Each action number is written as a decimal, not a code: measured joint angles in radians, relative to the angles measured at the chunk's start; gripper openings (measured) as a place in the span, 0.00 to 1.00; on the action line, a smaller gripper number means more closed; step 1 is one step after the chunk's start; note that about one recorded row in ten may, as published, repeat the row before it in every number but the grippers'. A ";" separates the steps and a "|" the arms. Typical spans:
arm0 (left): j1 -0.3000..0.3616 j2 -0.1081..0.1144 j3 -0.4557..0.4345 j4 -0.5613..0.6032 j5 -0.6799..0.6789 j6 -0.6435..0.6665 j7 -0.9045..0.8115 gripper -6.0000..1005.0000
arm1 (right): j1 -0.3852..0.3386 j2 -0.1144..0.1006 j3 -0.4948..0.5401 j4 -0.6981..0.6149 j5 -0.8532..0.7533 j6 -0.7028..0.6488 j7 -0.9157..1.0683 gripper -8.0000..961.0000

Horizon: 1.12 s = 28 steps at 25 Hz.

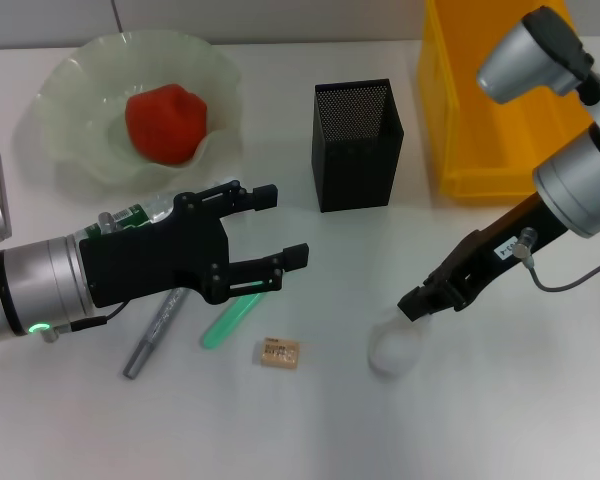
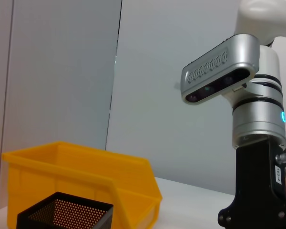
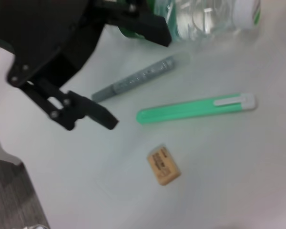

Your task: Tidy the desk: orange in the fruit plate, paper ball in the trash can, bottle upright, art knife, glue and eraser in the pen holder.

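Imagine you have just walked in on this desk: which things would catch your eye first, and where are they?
The orange glows in the pale-green fruit plate at the far left, and the yellow trash can fills the far right, with the black pen holder between them. Nearer, the left gripper spreads open fingers above the green knife, while the right gripper reaches down at the paper ball.

- The left arm reaches in from the left side, its silver forearm lying low and roughly level, a green ring lit near the wrist; the left gripper (image 1: 285, 225) points toward the right, its two black fingers spread wide apart.
- The right arm comes down from the upper right, silver joints bent, a blue ring lit on the wrist; the right gripper (image 1: 412, 306) slants down and to the left, its tip low over the table; finger state unclear.
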 joint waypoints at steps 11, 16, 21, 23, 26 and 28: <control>0.000 0.000 0.002 0.000 0.000 0.000 0.000 0.80 | -0.032 -0.001 0.021 -0.042 0.007 -0.007 -0.015 0.01; 0.007 0.000 0.001 0.000 0.000 0.000 0.000 0.80 | -0.048 -0.001 0.094 -0.100 0.008 -0.034 -0.018 0.01; 0.009 0.000 -0.003 0.000 0.000 0.000 0.001 0.80 | -0.061 0.004 0.207 -0.184 0.009 -0.094 -0.039 0.01; 0.009 0.000 -0.004 0.000 0.000 0.000 0.003 0.80 | -0.063 0.004 0.228 -0.200 0.009 -0.104 -0.039 0.01; 0.007 0.000 -0.004 -0.001 0.000 0.000 0.008 0.80 | -0.067 0.004 0.319 -0.260 0.012 -0.150 -0.048 0.01; 0.005 0.000 -0.005 -0.001 0.000 0.000 0.009 0.80 | -0.069 0.003 0.341 -0.274 0.012 -0.157 -0.049 0.01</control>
